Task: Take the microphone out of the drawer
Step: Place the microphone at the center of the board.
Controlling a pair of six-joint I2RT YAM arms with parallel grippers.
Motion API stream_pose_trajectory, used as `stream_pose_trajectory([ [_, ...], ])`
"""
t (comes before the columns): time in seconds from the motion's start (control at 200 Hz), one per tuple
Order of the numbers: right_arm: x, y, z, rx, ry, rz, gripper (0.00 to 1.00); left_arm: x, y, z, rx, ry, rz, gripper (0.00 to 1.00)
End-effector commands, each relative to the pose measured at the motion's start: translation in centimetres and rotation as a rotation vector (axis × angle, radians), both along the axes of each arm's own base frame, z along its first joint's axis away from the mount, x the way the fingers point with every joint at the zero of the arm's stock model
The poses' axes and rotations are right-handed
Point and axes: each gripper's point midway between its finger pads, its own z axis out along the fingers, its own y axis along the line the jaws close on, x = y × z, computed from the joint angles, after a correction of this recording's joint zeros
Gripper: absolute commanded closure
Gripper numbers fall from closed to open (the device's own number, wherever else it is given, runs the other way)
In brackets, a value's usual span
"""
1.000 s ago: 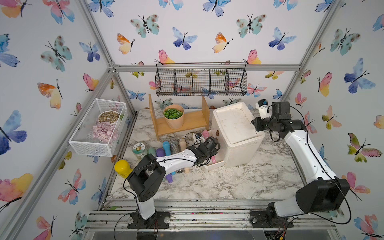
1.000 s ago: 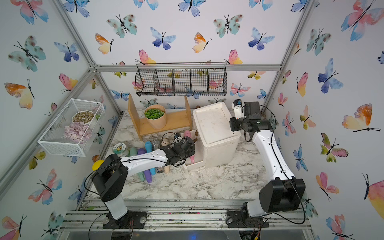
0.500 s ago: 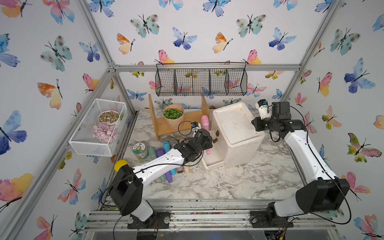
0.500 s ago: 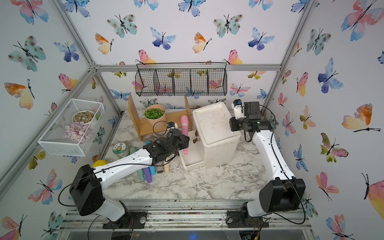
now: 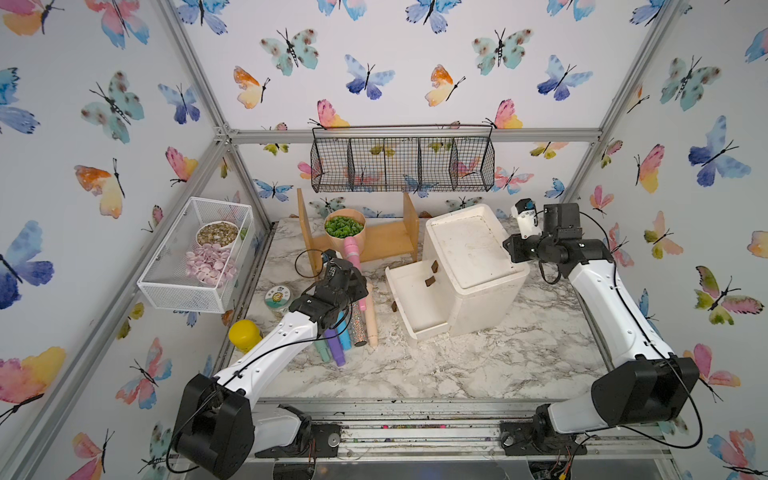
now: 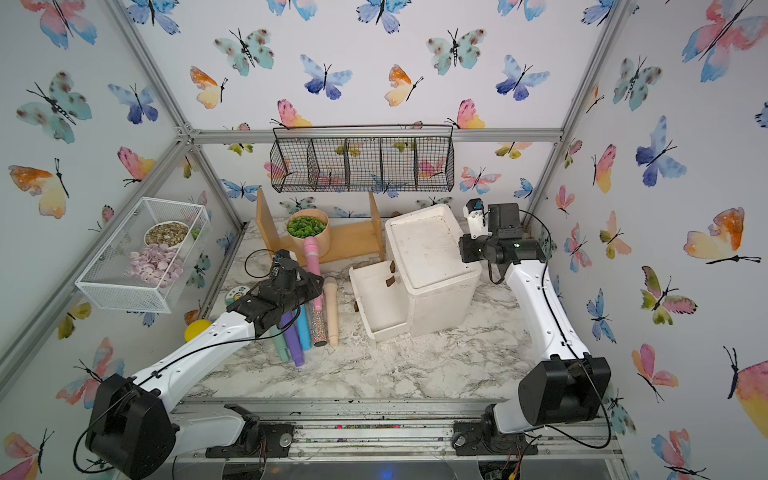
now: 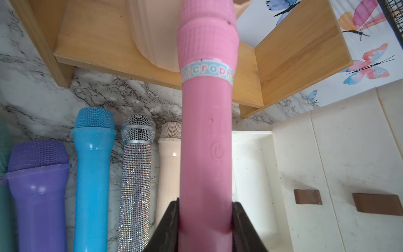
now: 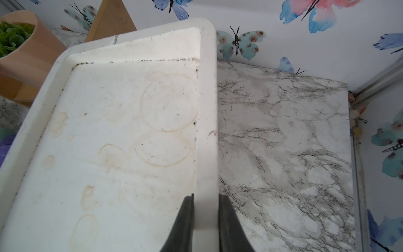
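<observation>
My left gripper (image 7: 206, 205) is shut on the handle of the pink microphone (image 7: 206, 131), which has a "microphone" label band. In both top views the pink microphone (image 5: 354, 259) (image 6: 312, 266) hangs in the left gripper (image 5: 359, 293) (image 6: 311, 286) above the table, left of the open white drawer (image 5: 415, 299) (image 6: 376, 301), head pointing to the back. The drawer (image 7: 250, 174) shows nothing inside. My right gripper (image 8: 206, 200) (image 5: 508, 248) is shut on the raised top rim of the white cabinet (image 8: 206, 109) (image 5: 469, 257).
Below the held one lies a row of microphones: purple (image 7: 37, 185), blue (image 7: 93, 163), glittery silver (image 7: 136, 174) and cream (image 7: 169, 163). A wooden shelf (image 5: 386, 241) with a plant pot (image 5: 344, 228) stands behind. A yellow jar (image 5: 244, 334) and round tin (image 5: 277, 297) sit left.
My left arm has lifted the pink microphone out of the drawer and carried it left, over the row of microphones. The right arm has not moved.
</observation>
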Motion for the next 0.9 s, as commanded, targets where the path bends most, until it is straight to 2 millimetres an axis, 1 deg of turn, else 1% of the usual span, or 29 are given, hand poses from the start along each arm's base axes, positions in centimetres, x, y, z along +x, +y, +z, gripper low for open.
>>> stream_pose_trajectory([
  [0.0, 0.4, 0.6, 0.4, 0.056, -0.005, 0.005, 0.95, -1.1, -0.6, -0.4, 0.006, 0.009, -0.087, 0.78],
  [0.215, 0.7, 1.0, 0.3, 0.074, 0.003, 0.022, 0.95, -2.1, -1.2, -3.7, -0.039, 0.069, -0.107, 0.79],
  [0.37, 0.8, 1.3, 0.2, 0.089, 0.012, 0.033, 0.95, -2.4, -1.6, -6.0, -0.062, 0.108, -0.114, 0.78],
  [0.526, 0.7, 1.4, 0.1, 0.093, 0.017, 0.036, 0.95, -2.8, -2.7, -7.9, -0.086, 0.143, -0.139, 0.78],
  [0.771, 0.7, 1.4, 0.0, 0.092, 0.018, 0.034, 0.95, -3.3, -6.0, -9.5, -0.084, 0.183, -0.211, 0.76],
  [0.896, 0.6, 1.4, 0.0, 0.091, 0.019, 0.034, 0.95, -3.5, -7.5, -10.4, -0.075, 0.214, -0.209, 0.75],
])
